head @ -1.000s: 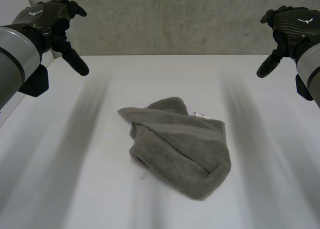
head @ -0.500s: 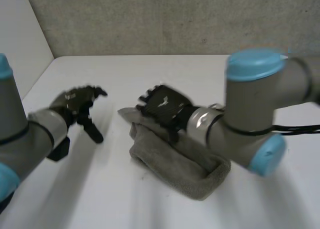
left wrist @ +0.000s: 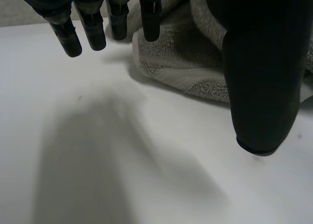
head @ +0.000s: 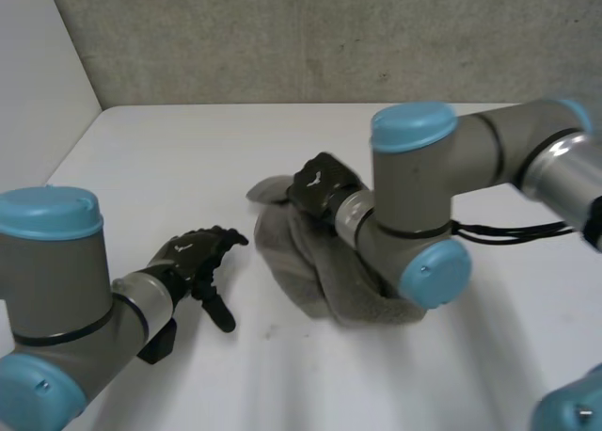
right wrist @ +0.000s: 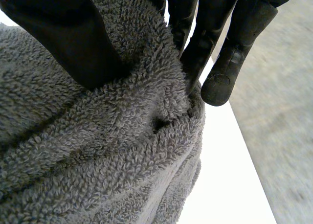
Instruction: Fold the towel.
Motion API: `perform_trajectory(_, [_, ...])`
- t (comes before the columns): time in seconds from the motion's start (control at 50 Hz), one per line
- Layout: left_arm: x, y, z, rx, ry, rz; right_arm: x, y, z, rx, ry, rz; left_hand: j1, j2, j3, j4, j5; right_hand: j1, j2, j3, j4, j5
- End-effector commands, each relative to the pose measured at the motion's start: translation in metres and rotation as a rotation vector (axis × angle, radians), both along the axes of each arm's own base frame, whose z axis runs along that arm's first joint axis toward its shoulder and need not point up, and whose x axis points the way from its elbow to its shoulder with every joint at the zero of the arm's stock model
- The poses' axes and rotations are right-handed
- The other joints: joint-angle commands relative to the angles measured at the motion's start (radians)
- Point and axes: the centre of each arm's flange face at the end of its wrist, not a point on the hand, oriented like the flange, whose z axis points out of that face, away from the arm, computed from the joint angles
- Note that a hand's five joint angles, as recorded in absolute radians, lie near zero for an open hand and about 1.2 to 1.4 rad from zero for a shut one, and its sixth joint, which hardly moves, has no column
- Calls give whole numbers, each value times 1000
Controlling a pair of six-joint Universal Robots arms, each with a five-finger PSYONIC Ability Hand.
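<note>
At mid surface point(head: 179, 149): grey towel point(head: 315, 273), crumpled. R hand point(head: 320, 188) pinches a thick fold at its far edge btw thumb & fingers. L hand point(head: 193, 257) spread, just beside towel, holding nothing. Soft, limp, light, prob best taken by corners.

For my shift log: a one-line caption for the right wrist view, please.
Right hand pinches a raised fold of the grey towel between thumb and fingers, over the white table.

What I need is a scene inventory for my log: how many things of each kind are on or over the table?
towel: 1
robot hand: 2 (left robot hand, right robot hand)
table: 1
Total: 4
</note>
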Motion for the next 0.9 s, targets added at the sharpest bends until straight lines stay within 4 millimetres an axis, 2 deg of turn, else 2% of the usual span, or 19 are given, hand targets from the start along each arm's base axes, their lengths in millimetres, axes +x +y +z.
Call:
perform_trajectory(0.02, [-18, -12, 6, -33, 61, -13, -48, -1, 25, 113, -90, -132, -14, 33, 35, 34, 18, 111, 108, 104, 60, 119])
perform_trajectory(0.04, [-26, -14, 7, -43, 72, -26, -48, -1, 25, 114, -90, -132, -14, 33, 35, 34, 18, 111, 108, 104, 60, 119])
perform_trajectory(0.08, [-33, -15, 8, -50, 84, -38, -65, 6, 32, 129, -123, -153, -14, 33, 35, 34, 18, 111, 108, 104, 60, 119])
perform_trajectory(0.14, [-44, -14, 7, -50, 102, -58, -72, 11, 37, 132, -149, -156, -14, 33, 35, 34, 18, 111, 108, 104, 60, 119])
perform_trajectory(0.2, [-57, -10, 7, -55, 114, -91, -84, 21, 50, 127, -215, -153, -17, 30, 32, 32, 15, 111, 108, 104, 60, 119])
perform_trajectory(0.24, [-63, -7, 7, -60, 117, -110, -93, 34, 67, 129, -282, -141, -17, 30, 32, 32, 15, 111, 108, 104, 60, 119])
perform_trajectory(0.3, [-74, -4, 8, -71, 126, -138, -97, 41, 76, 135, -310, -135, -20, 27, 29, 29, 12, 111, 108, 104, 60, 119])
perform_trajectory(0.34, [-79, -2, 9, -77, 130, -152, -102, 54, 83, 155, -341, -117, -20, 27, 29, 29, 12, 111, 108, 104, 60, 119])
perform_trajectory(0.5, [-99, -2, 3, -86, 142, -192, -117, 87, 89, 170, -356, -74, -20, 27, 29, 29, 12, 111, 108, 104, 60, 119])
perform_trajectory(0.64, [-111, 11, -15, -42, 136, -231, -123, 97, 82, 189, -340, -78, -11, 36, 38, 37, 21, 111, 108, 104, 60, 119])
perform_trajectory(0.66, [-114, 15, -19, -33, 132, -243, -123, 97, 81, 190, -339, -80, 29, 77, 79, 78, 62, 111, 108, 104, 60, 119])
perform_trajectory(0.68, [-116, 19, -21, -29, 129, -254, -123, 97, 81, 190, -339, -80, 239, 287, 288, 288, 271, 111, 108, 104, 60, 119])
perform_trajectory(0.7, [-117, 19, -21, -29, 129, -254, -123, 97, 81, 187, -339, -81, 241, 289, 290, 290, 273, 111, 108, 104, 60, 119])
perform_trajectory(0.72, [-118, 20, -21, -31, 129, -256, -124, 94, 82, 178, -342, -85, 697, 745, 747, 746, 730, 111, 108, 104, 60, 119])
perform_trajectory(0.74, [-119, 19, -18, -40, 134, -254, -124, 94, 82, 178, -342, -85, 1155, 1203, 1204, 1204, 1187, 111, 108, 104, 60, 119])
perform_trajectory(0.82, [-120, 11, -1, -93, 165, -234, -127, 78, 92, 114, -373, -109, 1160, 1207, 1209, 1208, 1192, 111, 108, 104, 60, 119])
perform_trajectory(0.84, [-118, 1, 20, -155, 195, -197, -127, 78, 92, 113, -374, -109, 1160, 1207, 1209, 1208, 1192, 111, 108, 104, 60, 119])
perform_trajectory(0.86, [-118, 1, 20, -156, 196, -197, -127, 71, 99, 66, -400, -106, 1160, 1207, 1209, 1208, 1192, 111, 108, 104, 60, 119])
perform_trajectory(0.9, [-100, -31, 75, -309, 265, -62, -125, 63, 106, 4, -436, -96, 1160, 1207, 1209, 1208, 1192, 111, 108, 104, 60, 119])
